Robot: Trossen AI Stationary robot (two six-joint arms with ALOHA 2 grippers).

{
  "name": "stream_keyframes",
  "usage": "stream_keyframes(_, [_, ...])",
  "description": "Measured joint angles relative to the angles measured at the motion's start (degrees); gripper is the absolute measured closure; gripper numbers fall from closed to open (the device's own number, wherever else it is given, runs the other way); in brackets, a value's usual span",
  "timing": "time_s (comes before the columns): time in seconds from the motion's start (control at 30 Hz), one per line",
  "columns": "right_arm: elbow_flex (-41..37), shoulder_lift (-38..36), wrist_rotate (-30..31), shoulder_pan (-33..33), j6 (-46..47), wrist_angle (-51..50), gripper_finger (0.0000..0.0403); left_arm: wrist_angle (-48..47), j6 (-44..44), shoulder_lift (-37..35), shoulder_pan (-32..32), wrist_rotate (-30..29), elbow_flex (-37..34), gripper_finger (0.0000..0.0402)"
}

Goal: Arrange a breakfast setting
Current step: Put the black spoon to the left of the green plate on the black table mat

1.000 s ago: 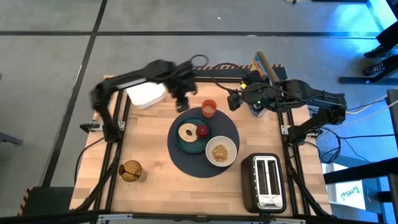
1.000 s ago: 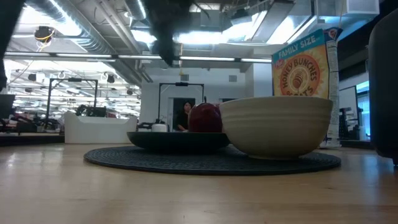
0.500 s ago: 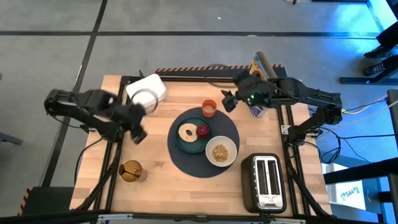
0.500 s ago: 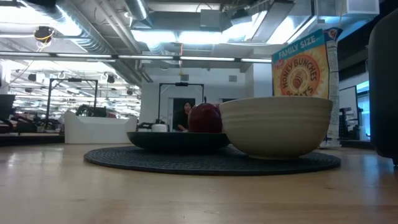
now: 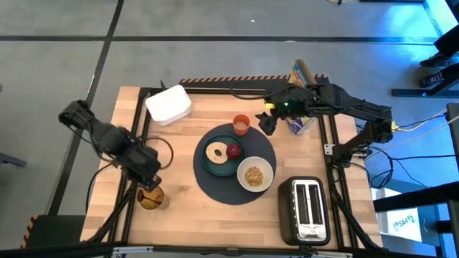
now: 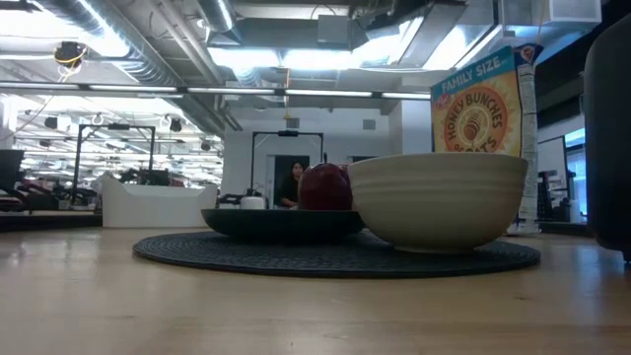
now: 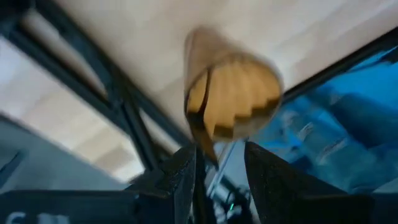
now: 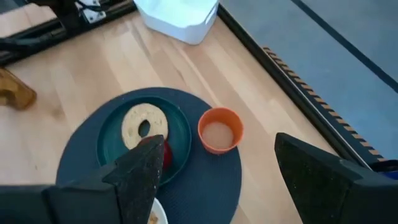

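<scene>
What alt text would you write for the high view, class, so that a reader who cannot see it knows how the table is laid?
Seen from above, a round dark-blue placemat on a wooden table holds a teal plate with a bagel and a red fruit, a white bowl and an orange cup. The left gripper is above a wooden holder; the right gripper is open beside the cup.

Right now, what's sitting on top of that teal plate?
On the teal plate lie a tan bagel and a small red fruit, side by side. The plate rests on the round dark-blue placemat; whatever lies beneath the food is hidden.
</scene>
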Motion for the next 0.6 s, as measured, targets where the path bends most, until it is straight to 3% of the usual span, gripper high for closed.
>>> stream_keyframes(0.3, [-5.72, -0.04, -0.97, 0.0, -2.36, 3.03, 0.011, -1.81, -0.77, 6.21, -2.12, 3.71, 0.0, 0.027])
stream_keyframes(0.6, [-12.41, -0.07, -8.17, 0.0, -1.95, 10.31, 0.011, -1.65, 0.16, 8.73, -2.98, 6.63, -0.2, 0.0272])
